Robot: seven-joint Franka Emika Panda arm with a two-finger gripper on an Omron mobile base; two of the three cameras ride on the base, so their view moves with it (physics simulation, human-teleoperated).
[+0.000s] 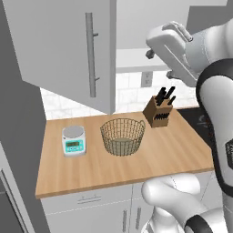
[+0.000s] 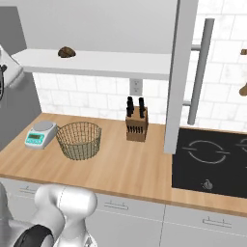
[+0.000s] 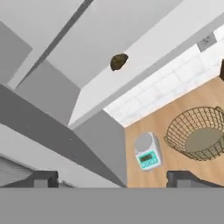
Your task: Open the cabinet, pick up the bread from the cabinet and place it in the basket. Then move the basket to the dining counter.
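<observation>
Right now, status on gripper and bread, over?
Gripper open, empty. Cabinet doors open, bread on shelf. Basket empty on counter. Path to bread looks clear.

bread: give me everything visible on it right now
The bread is a small dark brown lumpy roll with a rough crust look. It sits alone on the white shelf inside the open cabinet, towards the shelf's left end in the right base view, above the counter with the basket. Nothing but the shelf touches it; it is not gripped.
</observation>
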